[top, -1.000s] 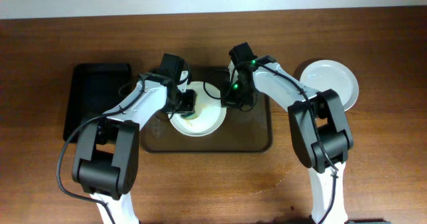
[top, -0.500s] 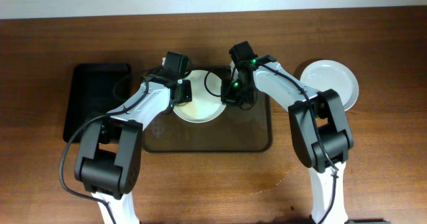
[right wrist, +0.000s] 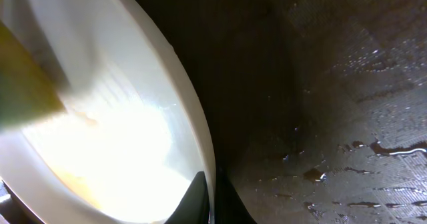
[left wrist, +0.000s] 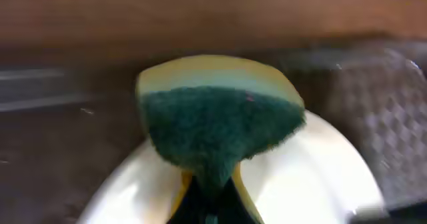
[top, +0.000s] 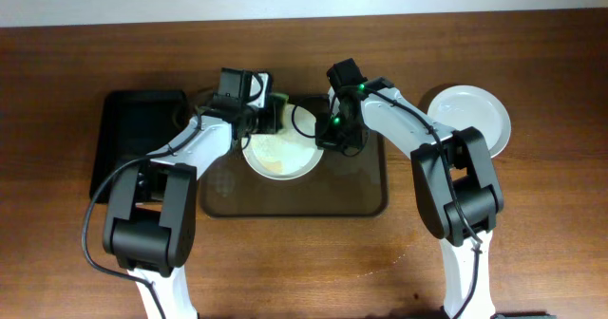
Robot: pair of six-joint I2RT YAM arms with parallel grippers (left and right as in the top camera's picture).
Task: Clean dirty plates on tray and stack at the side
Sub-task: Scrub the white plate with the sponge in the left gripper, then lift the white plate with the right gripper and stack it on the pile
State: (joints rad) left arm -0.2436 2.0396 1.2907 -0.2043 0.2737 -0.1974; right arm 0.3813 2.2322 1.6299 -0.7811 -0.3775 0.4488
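A white plate (top: 282, 154) lies on the dark brown tray (top: 351, 197), near its far edge. My left gripper (top: 269, 117) is shut on a yellow and green sponge (left wrist: 217, 124), held at the plate's far rim (left wrist: 313, 177). My right gripper (top: 326, 139) is shut on the plate's right rim (right wrist: 200, 144), pinching it between the fingers. The plate's inside (right wrist: 113, 144) shows pale with a yellowish patch. More white plates (top: 467, 118) sit on the table to the right of the tray; how many are stacked there I cannot tell.
A smaller black tray (top: 133, 139) lies on the table to the left of the brown tray. The brown tray's floor (right wrist: 347, 117) is wet with small droplets. The wooden table (top: 304, 262) extends toward the front.
My left gripper moved the sponge from the plate's middle up to its far rim. The right gripper kept its hold on the plate's right rim.
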